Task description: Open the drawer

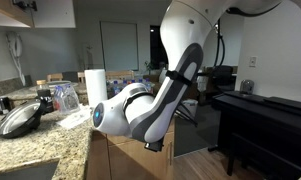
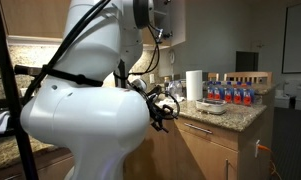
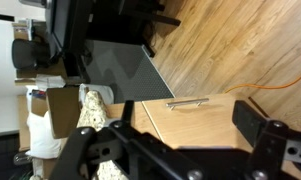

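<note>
Gripper (image 3: 177, 150) jaws apart, nothing held | faced drawer (image 3: 205, 125), clear of its handle (image 3: 188, 102) | arm (image 1: 175, 85) leaned past counter (image 1: 30, 150) edge | wood floor (image 3: 230, 40) beyond

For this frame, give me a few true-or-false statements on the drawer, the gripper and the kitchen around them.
1. A silver bar handle runs along the wooden cabinet door in the wrist view. True.
2. The gripper is shut on the handle. False: its fingers are spread wide and not touching the handle.
3. A white paper towel roll stands upright on the granite counter. True, in both exterior views.
4. The floor is white tile. False: it is wood plank, with an orange cable lying on it.
</note>
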Tool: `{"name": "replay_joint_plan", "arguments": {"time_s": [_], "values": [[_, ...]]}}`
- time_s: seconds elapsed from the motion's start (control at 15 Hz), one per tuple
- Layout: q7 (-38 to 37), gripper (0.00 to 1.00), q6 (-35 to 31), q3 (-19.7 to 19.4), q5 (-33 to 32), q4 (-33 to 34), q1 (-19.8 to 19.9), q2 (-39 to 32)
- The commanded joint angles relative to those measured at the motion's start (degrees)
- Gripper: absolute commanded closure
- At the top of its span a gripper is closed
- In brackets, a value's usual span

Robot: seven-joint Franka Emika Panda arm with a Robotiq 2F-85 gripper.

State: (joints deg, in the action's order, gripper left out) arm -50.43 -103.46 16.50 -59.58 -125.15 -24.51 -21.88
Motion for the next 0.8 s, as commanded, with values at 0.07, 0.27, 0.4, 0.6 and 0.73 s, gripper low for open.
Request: {"name": "replay_joint_plan", "arguments": {"time_s": [0.07, 0.27, 0.4, 0.6, 0.73], "values": [[1.43, 0.00, 5.48, -2.53, -11.11, 5.70, -1.31, -7.96], [4.12, 0.00, 6.78, -3.23, -15.96, 9.03, -0.71, -12.04], [6.14, 0.00, 6.95, -3.50, -18.69, 10.31, -0.43, -14.13], [7.52, 0.00, 3.94, -2.93, -23.78, 10.24, 0.14, -14.96], [6.93, 0.00, 1.06, -1.93, -26.39, 8.83, 0.85, -14.55]]}}
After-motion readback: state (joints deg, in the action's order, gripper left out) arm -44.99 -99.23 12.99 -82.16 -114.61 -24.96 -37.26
